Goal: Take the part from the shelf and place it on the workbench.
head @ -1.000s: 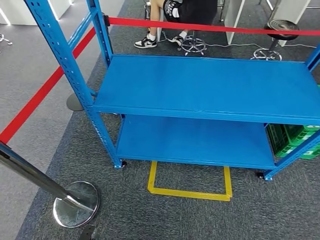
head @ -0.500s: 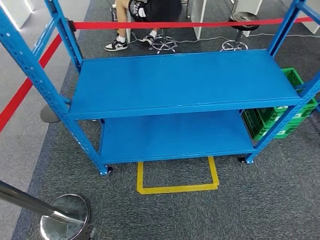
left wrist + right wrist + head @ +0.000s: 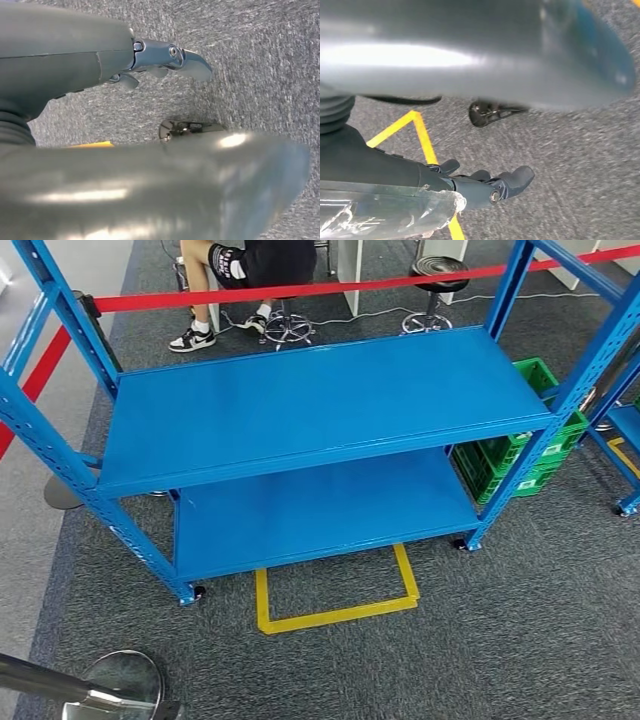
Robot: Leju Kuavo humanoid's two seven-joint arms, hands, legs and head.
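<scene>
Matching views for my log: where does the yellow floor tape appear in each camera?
Head view: yellow tape outlines a square on the floor before the shelf.
Left wrist view: a short sliver, mostly hidden.
Right wrist view: an angled corner, partly hidden.
Shared landmark: grey carpet.

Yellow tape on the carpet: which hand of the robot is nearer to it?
Right, it seems. The right hand hangs above the carpet with a corner of the yellow tape passing under its fingers. By the left hand a short yellow strip shows past its thumb.
</scene>
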